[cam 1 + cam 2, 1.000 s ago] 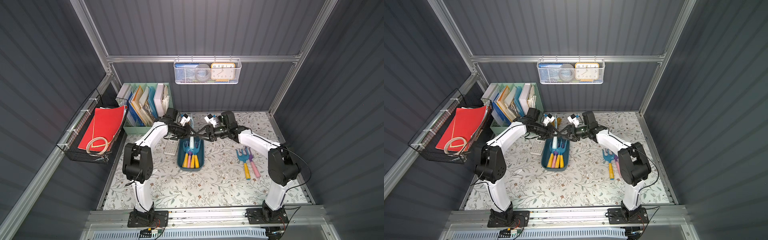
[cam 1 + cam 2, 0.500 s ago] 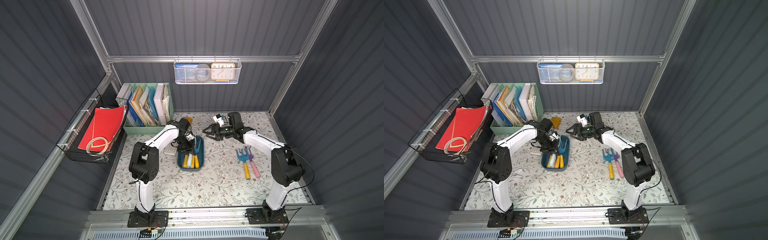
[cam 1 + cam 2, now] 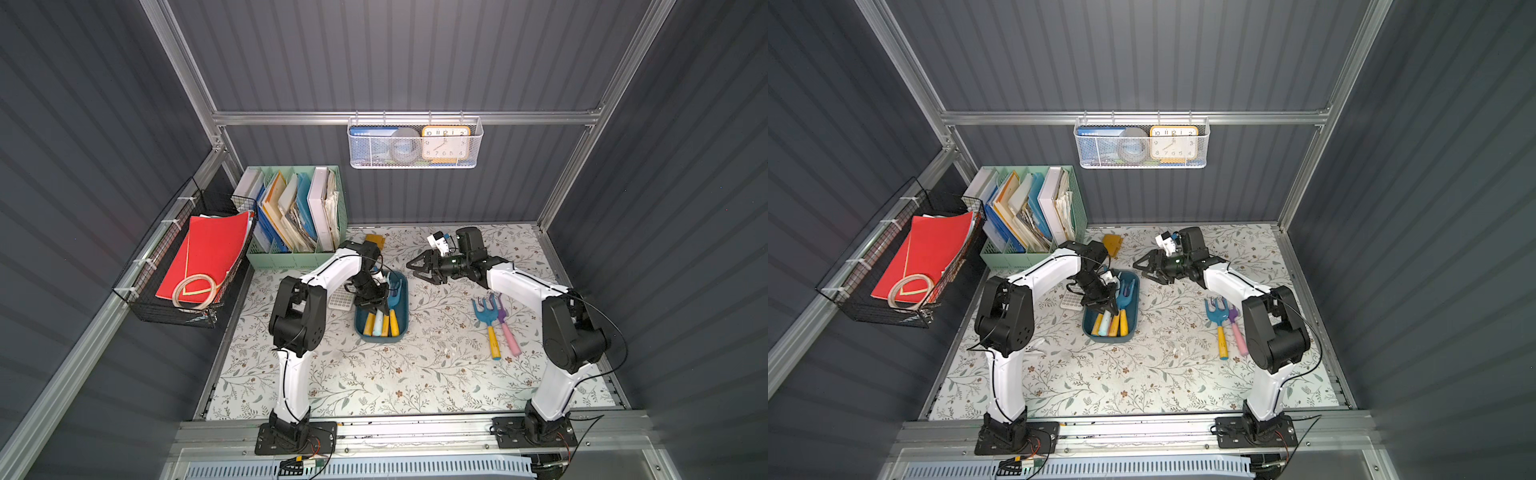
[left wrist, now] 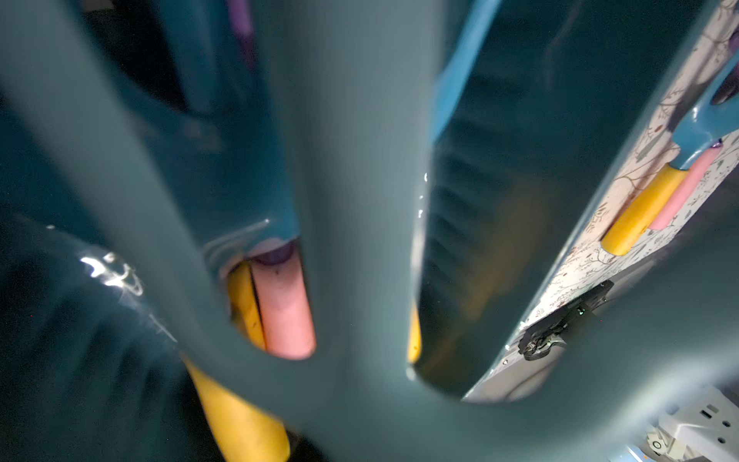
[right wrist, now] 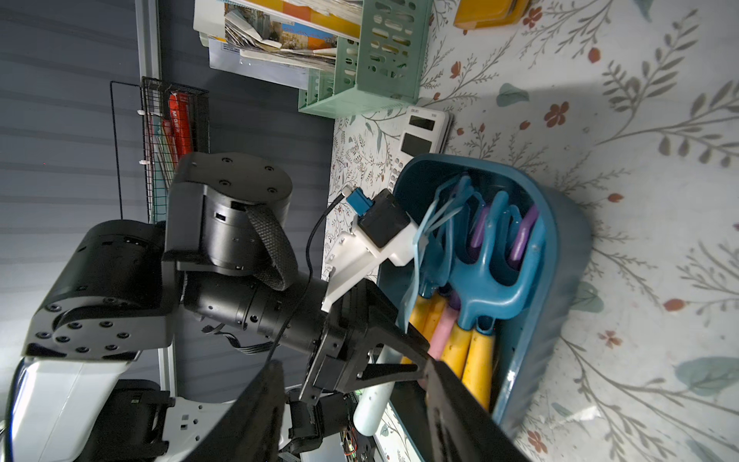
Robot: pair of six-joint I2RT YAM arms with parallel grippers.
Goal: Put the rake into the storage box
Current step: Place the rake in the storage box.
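**Top views.** In both top views the left gripper reaches down into the teal storage box in the middle of the flowered mat. It is clamped on the rake, whose pale handle shows among yellow handles at the box's near end. The right gripper hangs just past the box's far right corner, jaws spread and holding nothing. A calculator lies just beside the box's left wall. Well to the right, a blue-headed tool and a purple tool lie side by side on the mat.

**Left wrist view.** The rake's blurred grey-teal tines fill the frame at close range. Behind them are a pink handle, yellow handles and the box's dark ribbed wall.

**Right wrist view.** The left gripper pinches the rake near the top of its handle. The light-blue head stands above the tools lying in the storage box, beside a darker blue rake head. Whether the rake's pale handle rests on the box floor cannot be told. The right gripper's own dark fingers stand wide apart in the foreground.
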